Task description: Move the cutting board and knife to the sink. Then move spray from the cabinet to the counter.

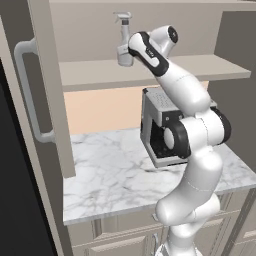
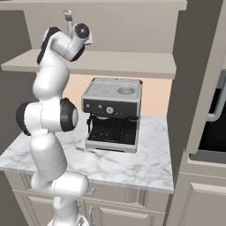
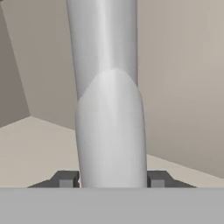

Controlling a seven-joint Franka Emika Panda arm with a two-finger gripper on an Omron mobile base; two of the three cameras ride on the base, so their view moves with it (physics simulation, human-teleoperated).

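The pale grey spray stands upright on the shelf of the open cabinet, near its left end. My gripper reaches in at shelf height and is shut on the bottle's body. In the hand view the spray rises between the two dark fingertips, which press against its sides. From the right base view the trigger head of the spray pokes up behind my wrist. The white marble counter lies below the shelf. The cutting board, knife and sink are out of view.
A steel coffee machine stands on the counter under the shelf, close behind my arm. The tall cabinet door with its curved bar handle hangs open at the left. A dark oven front sits to the right.
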